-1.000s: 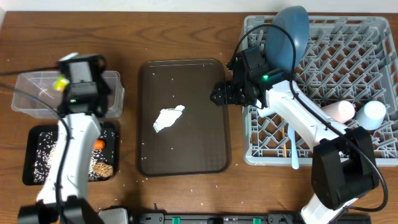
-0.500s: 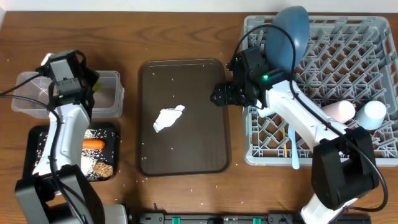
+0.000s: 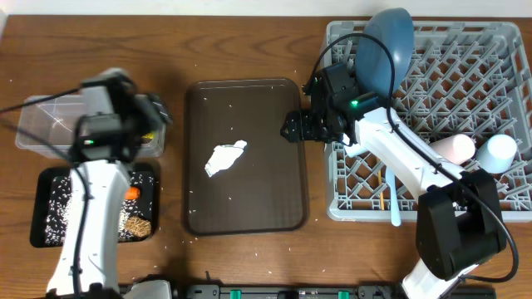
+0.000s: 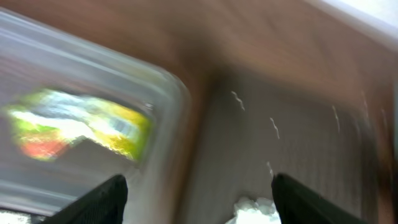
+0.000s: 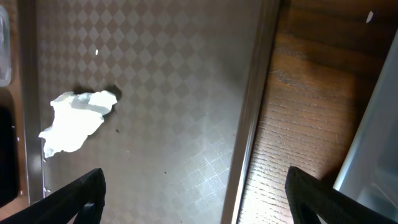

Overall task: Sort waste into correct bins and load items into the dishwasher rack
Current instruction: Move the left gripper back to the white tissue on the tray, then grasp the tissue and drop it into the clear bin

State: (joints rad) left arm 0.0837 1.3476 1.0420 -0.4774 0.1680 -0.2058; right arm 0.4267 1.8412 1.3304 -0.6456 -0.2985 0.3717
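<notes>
1. Wood-grained tabletop (image 3: 249, 41) carries everything. The dark brown serving tray (image 3: 274, 191), diamond-embossed with a raised rim, sits between your two tools.
2. Your left tool (image 4: 196, 202) is spread with nothing between its fingers, over the right end of the clear box (image 4: 165, 93). The glossy yellow-green wrapper (image 4: 81, 127) lies inside the box, to the left of that tool.
3. Your right tool (image 5: 193, 196) is also spread and empty, over the serving tray's right rim, with the grey dishwasher rack (image 3: 499, 91) at its right.
4. The crumpled white tissue (image 5: 78, 121) lies on the tray, to the left of the right tool. Neither arm looks clearly nearer.
5. Its long axis runs diagonally across the tray. It is soft and irregular and should compress, so a pinch across its narrow middle looks suitable.
</notes>
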